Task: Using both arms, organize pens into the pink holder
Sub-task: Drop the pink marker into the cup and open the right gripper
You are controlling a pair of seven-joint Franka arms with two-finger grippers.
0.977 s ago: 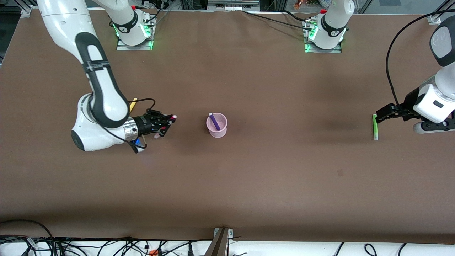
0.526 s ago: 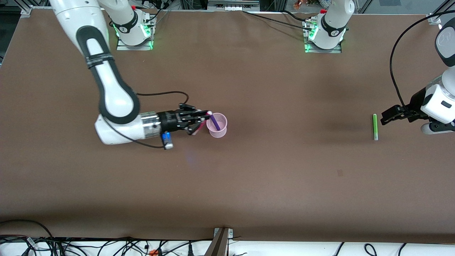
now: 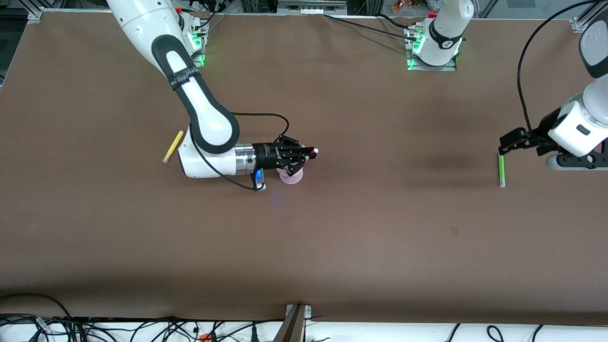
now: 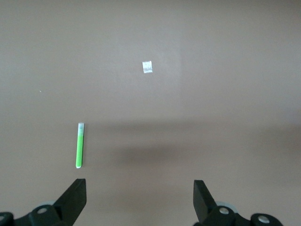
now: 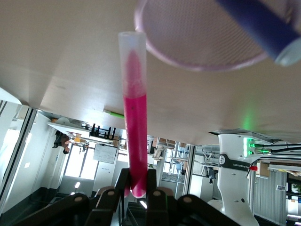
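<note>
Right gripper [image 3: 308, 153] hangs over the pink holder [image 3: 290, 176], fingers pressed together on the magenta pen [image 5: 134, 117]. The pen points steeply down across the gripper's line, its pale tip [image 3: 315, 151] projecting just past the fingertips, above the holder's rim. In the right wrist view the pen's translucent end sits beside the holder's round rim [image 5: 155, 47], and the purple pen [image 5: 263, 23] leans inside the holder.

Left gripper [image 3: 504, 142] hangs over the upper end of the green pen [image 3: 500, 170], fingers [image 4: 75, 197] spread wide and gripping nothing. The green pen lies flat on the table, at the left arm's end, well apart from the holder.

The yellow pen [image 3: 173, 146] lies flat and slanted on the table, beside the right arm's wrist, toward the right arm's end.

Pens are slim straight cylinders with whitish ends. The holder is translucent, finely textured, round with a flared rim.

The table [image 3: 380, 228] is matte brown and smooth, bearing a small pale patch [image 4: 147, 67]. Loose black cables [image 3: 142, 330] run along the edge nearest the front camera. Both arm bases show green lights [image 3: 409, 64].
</note>
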